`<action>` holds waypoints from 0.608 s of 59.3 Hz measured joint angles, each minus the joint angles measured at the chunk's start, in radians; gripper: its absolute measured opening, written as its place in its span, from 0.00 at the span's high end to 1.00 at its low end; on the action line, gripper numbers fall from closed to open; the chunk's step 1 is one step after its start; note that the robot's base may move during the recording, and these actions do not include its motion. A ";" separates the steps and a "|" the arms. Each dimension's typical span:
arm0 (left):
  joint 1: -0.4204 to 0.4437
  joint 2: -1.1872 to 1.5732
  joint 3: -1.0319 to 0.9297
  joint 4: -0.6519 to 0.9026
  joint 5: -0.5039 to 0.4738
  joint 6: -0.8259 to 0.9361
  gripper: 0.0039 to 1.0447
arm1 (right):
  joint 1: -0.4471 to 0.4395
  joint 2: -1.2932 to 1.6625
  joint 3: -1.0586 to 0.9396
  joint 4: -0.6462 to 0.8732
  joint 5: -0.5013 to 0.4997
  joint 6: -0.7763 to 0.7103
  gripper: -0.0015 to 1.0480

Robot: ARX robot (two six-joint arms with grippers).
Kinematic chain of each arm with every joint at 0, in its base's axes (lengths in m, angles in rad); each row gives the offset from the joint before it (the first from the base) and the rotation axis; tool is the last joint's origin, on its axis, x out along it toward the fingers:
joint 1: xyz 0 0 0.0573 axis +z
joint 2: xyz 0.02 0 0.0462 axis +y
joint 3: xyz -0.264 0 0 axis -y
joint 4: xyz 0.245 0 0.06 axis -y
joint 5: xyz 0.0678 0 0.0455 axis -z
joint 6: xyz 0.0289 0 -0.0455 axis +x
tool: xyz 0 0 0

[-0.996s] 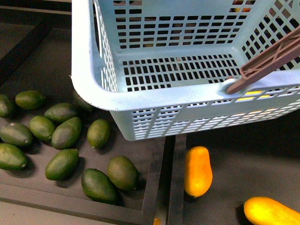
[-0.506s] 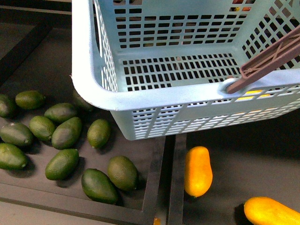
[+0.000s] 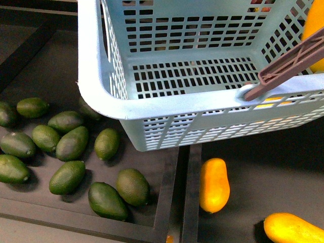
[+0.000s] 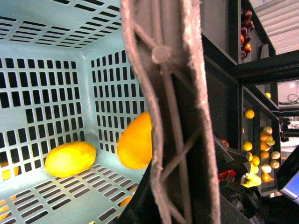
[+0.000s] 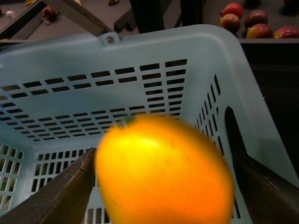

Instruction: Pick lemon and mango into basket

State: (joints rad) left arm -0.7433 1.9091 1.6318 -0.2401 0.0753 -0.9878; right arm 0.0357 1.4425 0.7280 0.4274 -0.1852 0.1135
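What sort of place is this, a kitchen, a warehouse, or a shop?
Most likely a grocery produce section, or a mock-up of one. A slotted aqua shopping basket is above dark display bins, one holding green oval fruits, the next orange-yellow mangoes, and shelves beyond carry more sorted fruit.

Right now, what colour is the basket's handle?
The handle is brown, clearest in the front view.

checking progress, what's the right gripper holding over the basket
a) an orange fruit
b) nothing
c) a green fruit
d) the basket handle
a: in the right wrist view the mango sits between the fingers of the right gripper, above the open basket.
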 joint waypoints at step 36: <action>-0.002 0.000 0.000 -0.002 0.005 -0.002 0.96 | -0.177 -0.313 -0.336 0.301 0.046 -0.087 0.42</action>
State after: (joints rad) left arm -0.7452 1.9091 1.6314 -0.2417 0.0799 -0.9897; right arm -0.1413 1.1297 0.3923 0.7288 -0.1390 0.0265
